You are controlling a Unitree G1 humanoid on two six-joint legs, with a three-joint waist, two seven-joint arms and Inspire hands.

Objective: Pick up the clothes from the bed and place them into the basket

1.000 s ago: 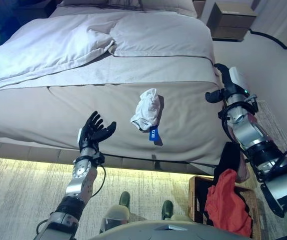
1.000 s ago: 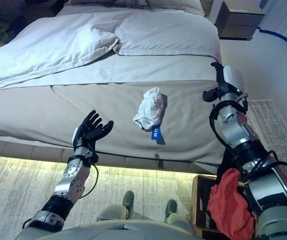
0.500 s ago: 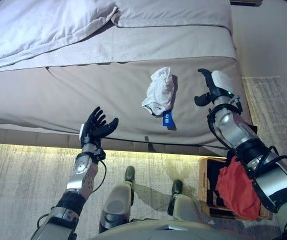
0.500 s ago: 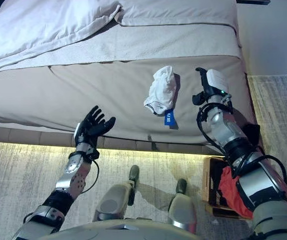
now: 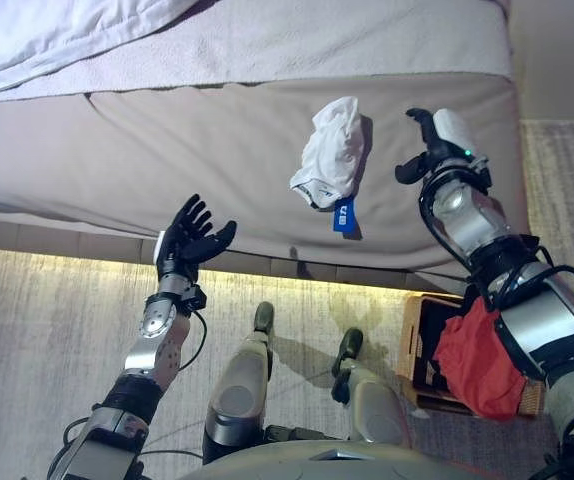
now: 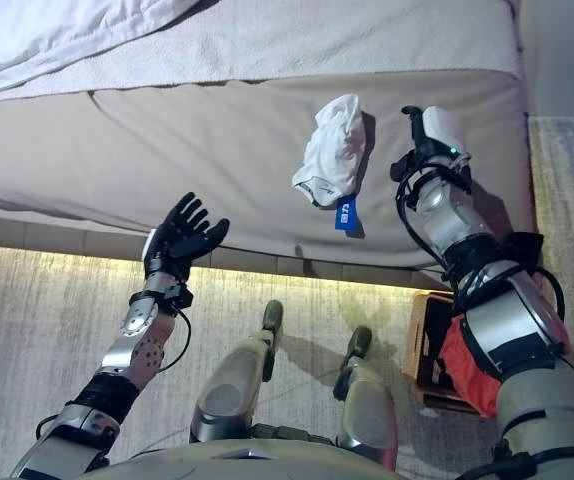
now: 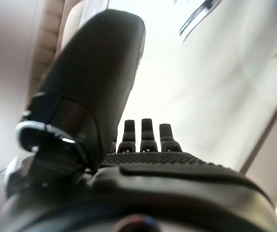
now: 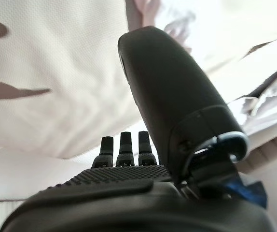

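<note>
Item: white garment (image 5: pixel 333 152), crumpled, with a blue tag (image 5: pixel 344 215) hanging from its near end; lies on the bed (image 5: pixel 167 150) close to the near edge, free of both hands. Item: basket (image 5: pixel 419 340), on the floor below the bed's near right corner, already holding a red garment (image 5: pixel 479 362) draped over its rim with something dark beneath it. Item: pale duvet (image 5: pixel 47 35), bunched on the far left part of the bed, well apart from the white garment. Step in hand, as judged: the reach toward the last loose piece on the bed, grasp not yet made. Right hand (image 6: pixel 429 140): raised over the bed just to the right of the white garment, not touching it, white cover on the back of the hand, fingers straight and relaxed in its own wrist view, holding nothing. Left hand (image 5: pixel 189 237): held up at the bed's near edge, well to the left of the garment, palm turned up, fingers spread wide, empty and idle. Next move, as judged: the right hand needs to travel left and down onto the cloth, close round a thick fold rather than the dangling tag, lift clear of the mattress, then swing back to the basket; risk is a thin pinch that lets the soft cloth slip
</note>
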